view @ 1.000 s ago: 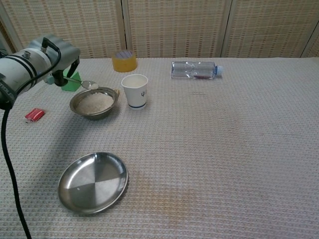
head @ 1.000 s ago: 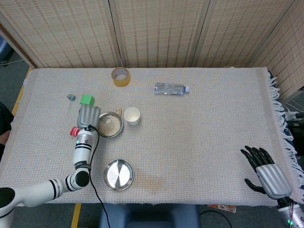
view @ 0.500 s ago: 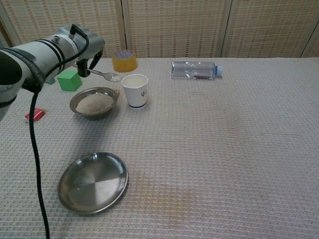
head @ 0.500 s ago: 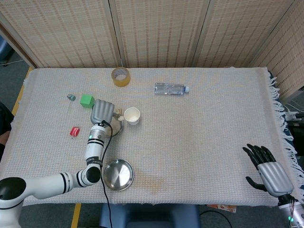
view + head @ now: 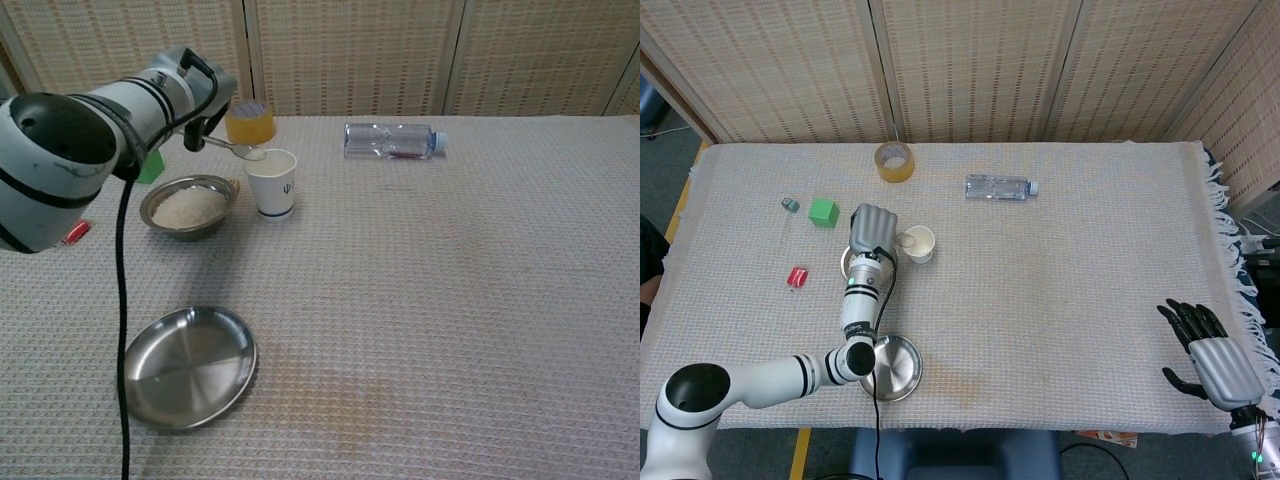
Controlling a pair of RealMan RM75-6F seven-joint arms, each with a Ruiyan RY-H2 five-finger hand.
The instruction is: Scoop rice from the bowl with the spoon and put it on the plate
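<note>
The left hand [image 5: 195,100] is carrying the spoon [image 5: 237,149] rightward across the upper left of the chest view: a second ago the spoon's tip was hanging at the far rim of the bowl [image 5: 187,207], half a second ago it was between bowl and paper cup [image 5: 271,182], and now it is sitting over the cup's rim. That is taking the spoon away from the rice, not into it, and further from the plate [image 5: 187,366] at the lower left of the frame. My judgement is that no scoop is under way; the plate is lying bare and the rice looks undisturbed in the bowl.

The chest view is showing what the head view hides: the left hand's fingers clenched around the spoon handle. The spoon's tip is above the cup. Whether the spoon is carrying any rice is too small to tell. From the head view the left hand [image 5: 872,231] is covering most of the bowl, and only the spoon's tip is visible, at the cup's rim.

Only the head view is showing the right hand [image 5: 1212,357], at the lower right near the counter [image 5: 1090,280] edge, fingers spread and holding nothing.
</note>
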